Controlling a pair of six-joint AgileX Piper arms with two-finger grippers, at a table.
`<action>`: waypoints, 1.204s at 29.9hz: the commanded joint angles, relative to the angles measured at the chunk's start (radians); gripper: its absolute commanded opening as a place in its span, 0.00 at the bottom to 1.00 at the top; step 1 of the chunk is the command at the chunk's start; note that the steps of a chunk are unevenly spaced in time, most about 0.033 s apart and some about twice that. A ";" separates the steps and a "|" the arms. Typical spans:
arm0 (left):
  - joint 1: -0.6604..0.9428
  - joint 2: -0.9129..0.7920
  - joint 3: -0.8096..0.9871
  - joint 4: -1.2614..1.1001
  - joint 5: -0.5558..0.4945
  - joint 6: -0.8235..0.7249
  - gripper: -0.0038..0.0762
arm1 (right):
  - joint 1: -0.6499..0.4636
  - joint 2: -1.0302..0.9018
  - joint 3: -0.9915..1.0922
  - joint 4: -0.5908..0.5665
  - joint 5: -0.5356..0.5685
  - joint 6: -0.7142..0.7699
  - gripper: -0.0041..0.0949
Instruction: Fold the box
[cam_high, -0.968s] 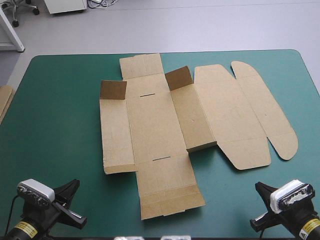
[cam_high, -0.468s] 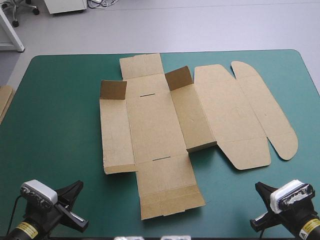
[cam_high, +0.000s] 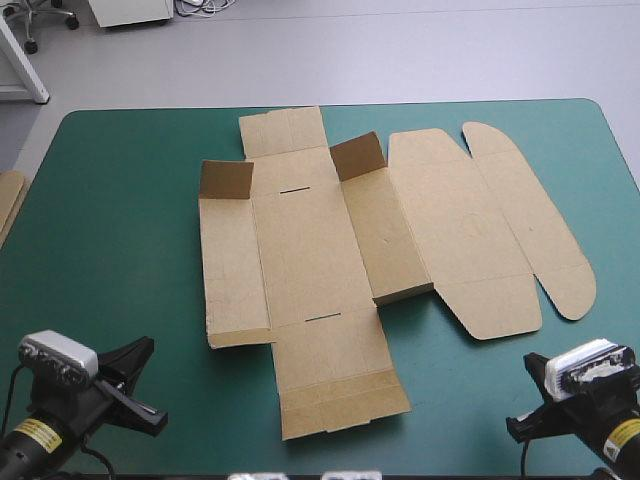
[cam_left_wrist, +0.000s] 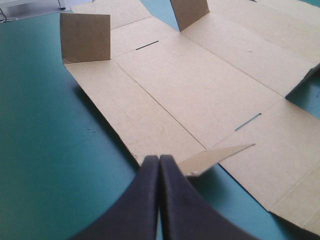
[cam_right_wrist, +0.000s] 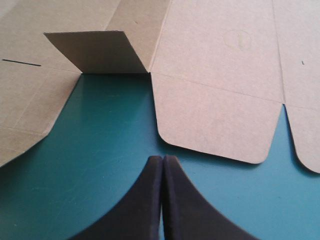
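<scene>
High view shows the box (cam_high: 310, 260) opened out as a cut brown sheet on the teal-green cover (cam_high: 120, 220), with its broad lid panel and rounded ends spread flat on the box's right side. At the box's far side two small flaps stand upright, the left end flap (cam_high: 227, 179) and the right end flap (cam_high: 357, 157).

The left gripper (cam_high: 145, 346) sits off the box's near left corner and is clear of the board. The right gripper (cam_high: 528, 358) sits off the box's near right side, apart from the lid's near edge.

In the left wrist view the left gripper (cam_left_wrist: 159, 159) has its black fingers pressed together in one pointed arch with nothing between them. Its tip is just beside the box's near left corner, where a small tab (cam_left_wrist: 215, 157) lifts slightly off the cover.

In the right wrist view the right gripper (cam_right_wrist: 163, 159) is likewise pressed together and empty, over bare cover. The lid's rounded flap (cam_right_wrist: 215, 125) lies flat just ahead of it, and a raised flap (cam_right_wrist: 100, 52) stands farther ahead.

A strip of more board (cam_high: 8, 200) lies well apart from the box's left side.
</scene>
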 joint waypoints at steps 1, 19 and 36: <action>-0.006 0.156 -0.146 0.073 -0.011 -0.050 0.04 | 0.001 0.128 -0.111 -0.039 -0.036 0.019 0.02; -0.004 0.634 -0.507 0.353 0.101 -0.230 0.44 | 0.001 0.612 -0.521 -0.327 -0.051 0.168 0.41; 0.364 0.717 -0.318 -0.082 0.031 -0.034 0.44 | -0.531 1.005 -0.728 0.505 -0.032 -0.382 0.42</action>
